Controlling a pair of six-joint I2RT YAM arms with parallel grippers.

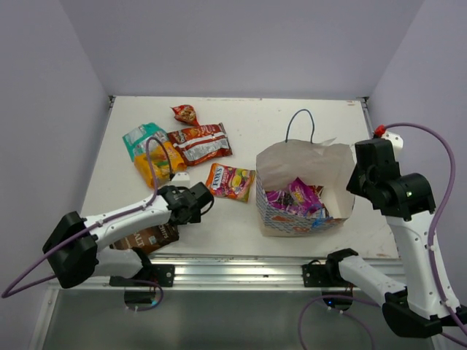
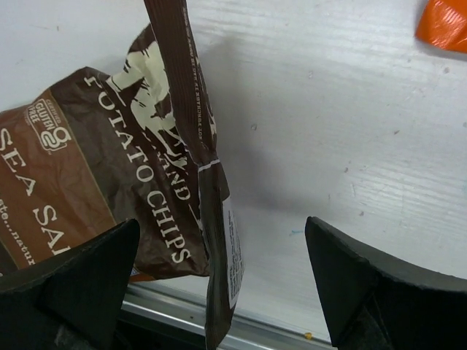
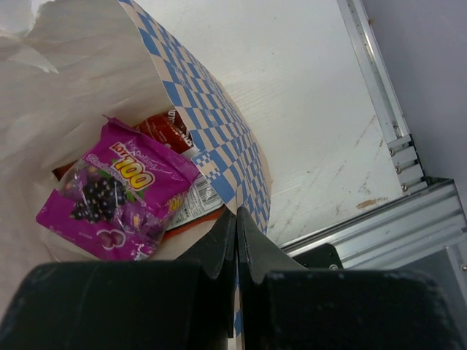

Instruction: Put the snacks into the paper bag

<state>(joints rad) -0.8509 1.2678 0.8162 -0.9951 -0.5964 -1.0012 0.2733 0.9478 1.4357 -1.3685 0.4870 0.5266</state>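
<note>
One paper bag (image 3: pixel 211 124) is counted at the right gripper (image 3: pixel 236 219), with at least one purple packet (image 3: pixel 117 193) and one red packet (image 3: pixel 166 130) seen inside. One brown Sea Salt chip packet (image 2: pixel 95 197) is counted under the left gripper (image 2: pixel 220 226). At least five other packets (image 1: pixel 230 181) are counted beyond its fingertips.

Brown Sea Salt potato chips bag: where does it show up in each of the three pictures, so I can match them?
Top external: the brown Sea Salt potato chips bag lies low on the left, just above the metal rail.
Left wrist: it fills the left half.
Right wrist: not in it.
Shared landmark: the metal rail, bottom edge in left wrist, lower right in right wrist.
</note>
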